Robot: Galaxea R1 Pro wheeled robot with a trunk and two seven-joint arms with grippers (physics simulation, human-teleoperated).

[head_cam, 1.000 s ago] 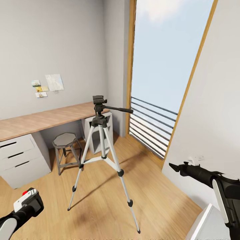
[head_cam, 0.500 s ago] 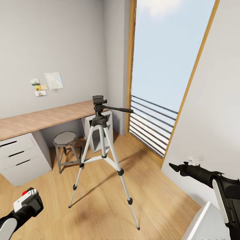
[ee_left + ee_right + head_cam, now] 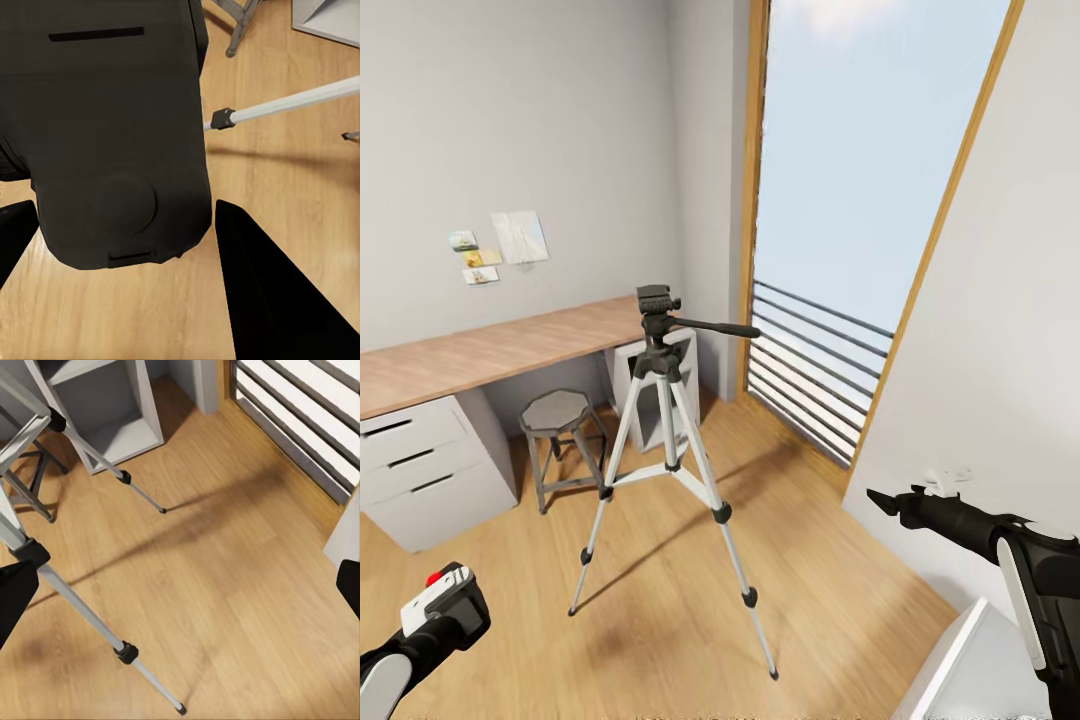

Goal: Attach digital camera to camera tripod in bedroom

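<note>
Camera tripod (image 3: 668,440) standing dead centre on the plank floor (image 3: 660,620), three silver legs splayed, black head on top with the pan handle sticking out toward 3 o'clock, at the tall wood-framed window (image 3: 840,230). Small grey stool (image 3: 560,440) just beside it at about 9 o'clock, tucked by the wooden tabletop (image 3: 490,355) with white drawers (image 3: 420,480) under. Down at 7 o'clock, left gripper (image 3: 445,610) carrying the digital camera (image 3: 112,127); from the left wrist, big black camera body wedged between two dark fingers (image 3: 270,292), so clamped on it, one tripod leg and its black foot joint just past it. Red button peeking out at the top in the head view. Right gripper (image 3: 885,500) over at 4 o'clock near the grey wall, well apart from the tripod; fingers look spread wide in the right wrist view, dark tips at opposite edges with bare floor and tripod legs between, though hard to be sure from the head view.
</note>
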